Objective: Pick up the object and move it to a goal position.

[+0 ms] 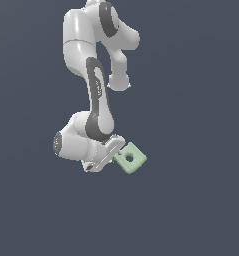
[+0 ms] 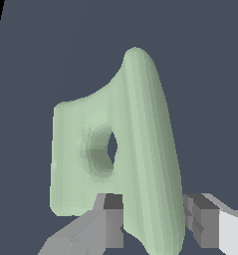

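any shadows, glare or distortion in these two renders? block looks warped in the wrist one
Exterior view: flat dark backdrop, no cast shadows, soft highlights on the white arm; the green block at the claw looks sharp and square. Wrist view: the block fills the frame at close range and looks stretched and flared, though edges stay crisp; one claw finger shows on each side of it; no glare.

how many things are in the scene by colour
pale green: 1, the block with a round hole, held between the fingers of the gripper
white and grey: 1, the robot arm with its gripper
total: 2
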`<state>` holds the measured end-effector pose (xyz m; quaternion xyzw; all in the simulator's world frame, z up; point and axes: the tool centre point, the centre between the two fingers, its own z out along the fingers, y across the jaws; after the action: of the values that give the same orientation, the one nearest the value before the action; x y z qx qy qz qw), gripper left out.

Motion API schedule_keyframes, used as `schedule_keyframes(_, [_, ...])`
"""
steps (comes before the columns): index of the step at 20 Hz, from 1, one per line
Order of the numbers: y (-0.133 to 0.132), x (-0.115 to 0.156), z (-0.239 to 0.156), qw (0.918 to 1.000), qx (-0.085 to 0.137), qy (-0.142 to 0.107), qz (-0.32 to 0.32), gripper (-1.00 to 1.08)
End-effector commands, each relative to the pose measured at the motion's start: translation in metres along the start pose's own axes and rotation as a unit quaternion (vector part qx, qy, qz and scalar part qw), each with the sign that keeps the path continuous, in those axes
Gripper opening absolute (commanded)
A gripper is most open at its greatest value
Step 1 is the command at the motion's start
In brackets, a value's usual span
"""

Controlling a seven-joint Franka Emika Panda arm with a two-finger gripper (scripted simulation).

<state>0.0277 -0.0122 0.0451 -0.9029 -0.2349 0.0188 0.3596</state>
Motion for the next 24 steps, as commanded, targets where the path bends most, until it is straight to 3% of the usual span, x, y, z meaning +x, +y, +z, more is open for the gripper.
schedule_keyframes(1, [0.002,-0.011,-0.012,1.0,0.0,0.001,0.001,-1.0])
schedule_keyframes(18, [0.016,-0.143,-0.147,1.0,0.002,0.0,0.001,-1.0])
schedule_keyframes(24, [0.021,-0.17,-0.178,1.0,0.002,0.0,0.001,-1.0])
